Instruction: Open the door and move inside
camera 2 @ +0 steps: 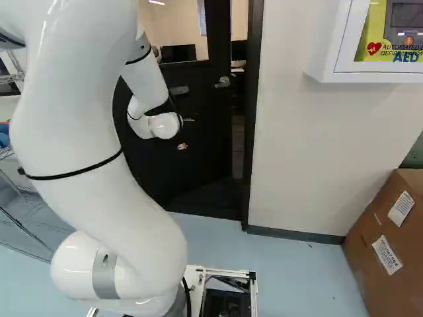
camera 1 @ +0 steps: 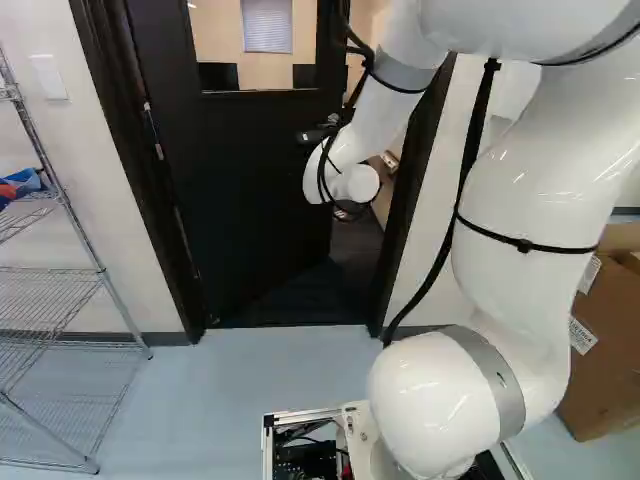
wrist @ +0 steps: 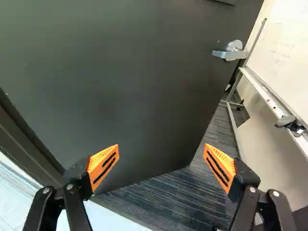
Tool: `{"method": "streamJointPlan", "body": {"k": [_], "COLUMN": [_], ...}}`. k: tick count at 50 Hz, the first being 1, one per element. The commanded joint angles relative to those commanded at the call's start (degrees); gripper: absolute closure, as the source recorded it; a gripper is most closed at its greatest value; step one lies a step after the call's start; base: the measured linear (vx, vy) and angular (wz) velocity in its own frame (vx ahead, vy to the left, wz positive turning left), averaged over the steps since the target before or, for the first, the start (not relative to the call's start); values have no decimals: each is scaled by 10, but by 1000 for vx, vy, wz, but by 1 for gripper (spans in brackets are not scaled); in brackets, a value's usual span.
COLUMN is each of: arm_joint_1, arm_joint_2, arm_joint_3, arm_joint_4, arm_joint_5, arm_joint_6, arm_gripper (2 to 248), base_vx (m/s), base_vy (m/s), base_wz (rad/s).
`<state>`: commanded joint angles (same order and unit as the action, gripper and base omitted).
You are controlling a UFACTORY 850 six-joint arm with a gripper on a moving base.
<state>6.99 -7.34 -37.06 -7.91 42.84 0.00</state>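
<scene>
door (wrist: 120,96) ajar, lettered cabinet (camera 2: 339,46), labelled box (camera 2: 396,290)

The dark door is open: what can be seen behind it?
Past the door, the wrist view shows striped carpet and a whiteboard; through its window, the left base view shows a wall and a blind. The solid panel hides what is directly behind it.
</scene>
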Motion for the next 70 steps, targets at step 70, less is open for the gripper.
{"method": "streamJointPlan", "body": {"k": [70], "arm_joint_1": [-97], "arm_joint_2": [190], "arm_joint_3": [189], "arm_joint_4": [39], "arm_joint_5": [0], "arm_joint_6": [0], "arm_gripper": [3], "base_vx": [0], "base_vy": [0], "base_wz": [0]}}
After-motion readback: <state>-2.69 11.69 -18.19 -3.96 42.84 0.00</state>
